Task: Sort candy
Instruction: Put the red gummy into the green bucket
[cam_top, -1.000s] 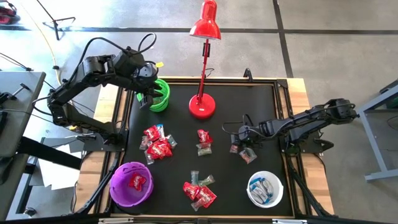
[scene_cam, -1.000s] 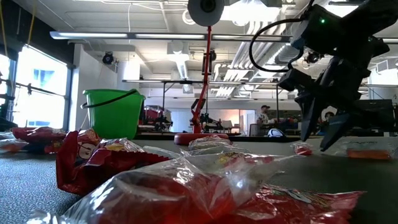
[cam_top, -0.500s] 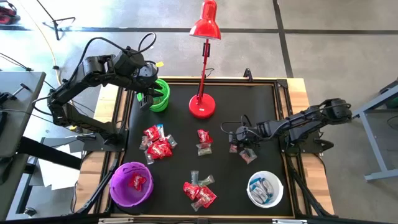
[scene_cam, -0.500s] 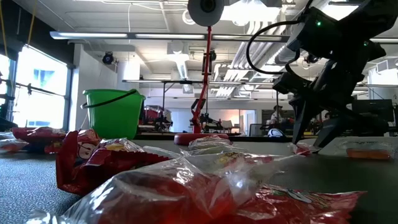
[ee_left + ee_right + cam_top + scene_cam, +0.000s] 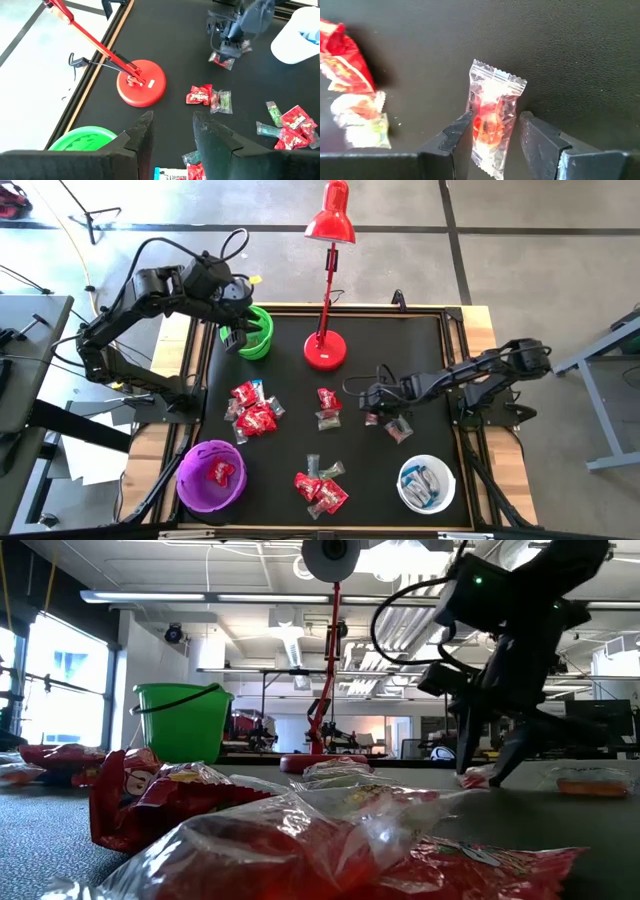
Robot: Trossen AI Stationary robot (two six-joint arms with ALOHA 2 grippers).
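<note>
Right gripper (image 5: 495,142): our jaws stand apart astride a crinkly clear-wrapped red candy (image 5: 492,117), its long axis running parallel to the fingers on the black mat (image 5: 570,45).

Seen from above, the left gripper (image 5: 232,332) hangs by the green bowl (image 5: 256,333) at the mat's far-left corner. The right gripper (image 5: 370,408) reaches low over candy (image 5: 375,418) mid-right. Purple bowl (image 5: 211,476) near left, white bowl (image 5: 427,484) near right.
</note>
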